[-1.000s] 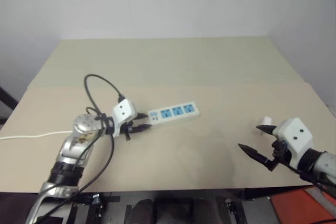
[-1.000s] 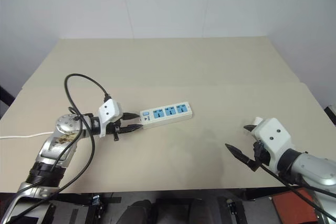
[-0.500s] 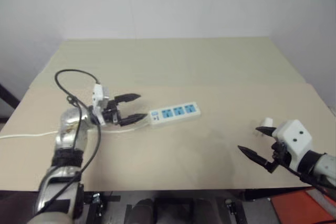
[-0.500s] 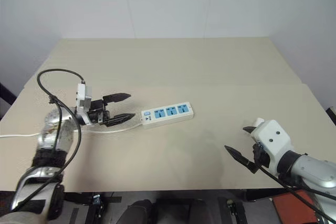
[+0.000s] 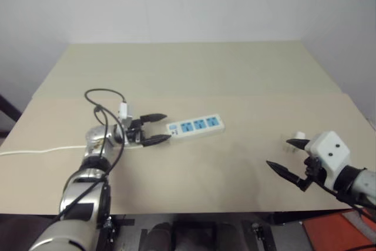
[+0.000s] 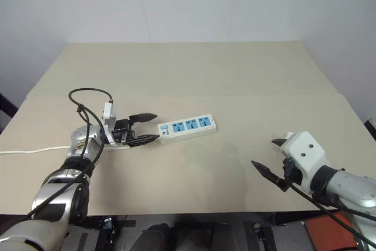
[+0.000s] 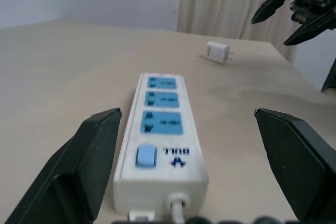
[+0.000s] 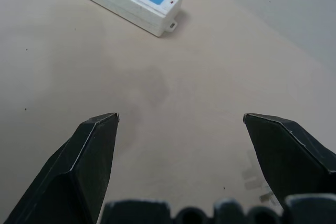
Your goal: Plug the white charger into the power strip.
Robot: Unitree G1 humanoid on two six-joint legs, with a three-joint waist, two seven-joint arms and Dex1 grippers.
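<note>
- The cord (image 5: 35, 151) runs from the strip's switch end away to my left across the table (image 5: 194, 80).
- My left gripper (image 5: 156, 129) sits at the switch end of the strip, level with it and pointing along its length; my jaws are spread wide and hold nothing.
- In my left wrist view the fingers (image 7: 92, 150) stand either side of that switch end, apart from it, with the cord coming out of the strip toward my wrist.
- The strip (image 5: 195, 126) lies flat near the middle of the table, three blue sockets facing up, its switch (image 7: 145, 156) at the end nearest my left gripper.
- Nothing is plugged into any socket.
- The charger (image 5: 298, 137) lies on the table well to the right of the strip, out in the open; in the left wrist view (image 7: 216, 52) it rests beyond the strip's far end with its prongs pointing sideways.
- My right gripper (image 5: 286, 158) hovers just beside the charger, on the near side of it and well apart from the strip; my jaws are released wide and empty.
- In my right wrist view the fingers (image 8: 92, 156) frame bare table, with the strip's far end (image 8: 152, 9) ahead of them.
</note>
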